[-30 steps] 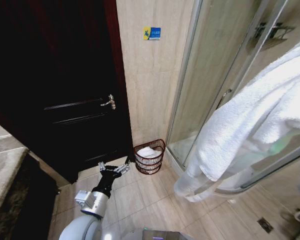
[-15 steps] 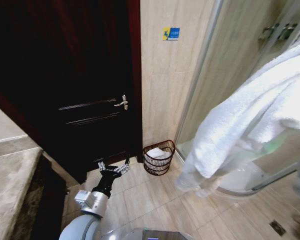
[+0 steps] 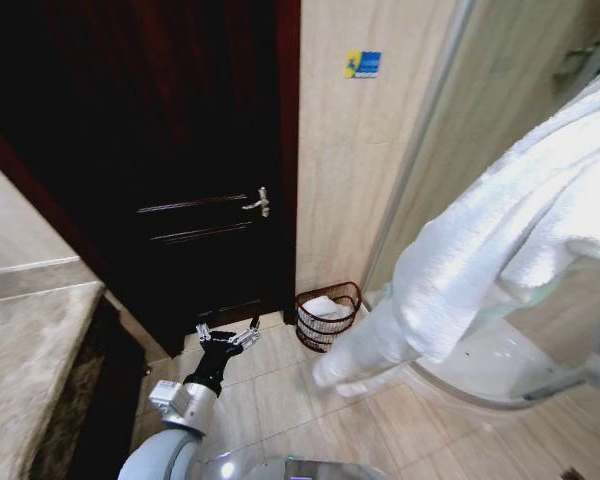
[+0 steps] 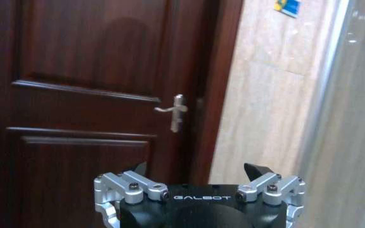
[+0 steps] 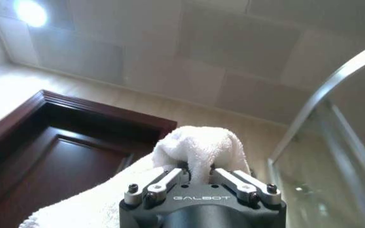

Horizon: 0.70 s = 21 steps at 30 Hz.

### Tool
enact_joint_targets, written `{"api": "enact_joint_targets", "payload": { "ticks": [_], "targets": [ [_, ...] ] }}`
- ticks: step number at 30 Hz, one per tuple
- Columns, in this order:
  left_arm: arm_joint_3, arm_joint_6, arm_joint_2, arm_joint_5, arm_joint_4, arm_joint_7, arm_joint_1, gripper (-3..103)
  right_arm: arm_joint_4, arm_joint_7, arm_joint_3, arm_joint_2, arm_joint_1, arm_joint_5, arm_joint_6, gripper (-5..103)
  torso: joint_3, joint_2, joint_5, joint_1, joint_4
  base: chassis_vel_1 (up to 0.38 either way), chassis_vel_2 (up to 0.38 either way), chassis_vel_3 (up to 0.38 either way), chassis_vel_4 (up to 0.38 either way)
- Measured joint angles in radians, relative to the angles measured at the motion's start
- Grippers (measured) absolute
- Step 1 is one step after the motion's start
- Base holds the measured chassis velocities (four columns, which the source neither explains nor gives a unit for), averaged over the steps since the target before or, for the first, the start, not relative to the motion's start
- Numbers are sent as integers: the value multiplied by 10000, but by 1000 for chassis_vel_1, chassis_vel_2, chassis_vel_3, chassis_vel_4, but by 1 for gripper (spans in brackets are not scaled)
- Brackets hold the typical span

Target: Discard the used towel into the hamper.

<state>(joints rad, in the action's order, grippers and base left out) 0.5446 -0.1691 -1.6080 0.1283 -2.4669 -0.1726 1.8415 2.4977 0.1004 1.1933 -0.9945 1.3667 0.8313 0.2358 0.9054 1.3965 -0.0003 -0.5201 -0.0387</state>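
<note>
The hamper [image 3: 329,317] stands on the tiled floor [image 3: 280,400] at the foot of the beige tiled wall [image 3: 350,180], between the dark wooden door [image 3: 180,170] and the glass shower enclosure [image 3: 500,110]. It is upright, and something white lies inside it.

The right gripper [image 5: 198,176] is raised high, pointing toward the ceiling [image 5: 233,42], and its fingers are clamped narrow on a bunched fold of the white towel [image 3: 500,240]. In the head view the towel hangs in a long drape on the right side, its lower end dangling near the floor just beside the hamper; whether it touches the hamper cannot be told.

The left gripper [image 3: 226,337] is held low and forward above the floor, in front of the door and to the left of the hamper, well apart from the towel. Its fingers [image 4: 256,169] are spread wide and hold nothing. The left wrist view faces the door, with the metal door handle [image 4: 175,111] ahead of it. A small blue and yellow sign [image 3: 362,64] is fixed on the wall above the hamper.
</note>
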Motion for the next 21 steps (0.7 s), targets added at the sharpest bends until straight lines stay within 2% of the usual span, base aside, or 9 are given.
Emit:
{"api": "enact_joint_targets", "payload": {
  "ticks": [7,9,21],
  "targets": [
    [1,0,0,0,0,0,0,100,-101,-75,-10,18,4,-125,203,9,-29,-51,2,21,-4,73,70,81,75],
    [0,0,0,0,0,0,0,100,-136,-349,-14,26,3,-247,237,9,-32,-54,3,24,1,0,0,0,0],
    [0,0,0,0,0,0,0,100,-184,-623,-123,-33,-68,-687,-165,9,-28,-48,3,23,1,0,0,0,0]
  ]
}}
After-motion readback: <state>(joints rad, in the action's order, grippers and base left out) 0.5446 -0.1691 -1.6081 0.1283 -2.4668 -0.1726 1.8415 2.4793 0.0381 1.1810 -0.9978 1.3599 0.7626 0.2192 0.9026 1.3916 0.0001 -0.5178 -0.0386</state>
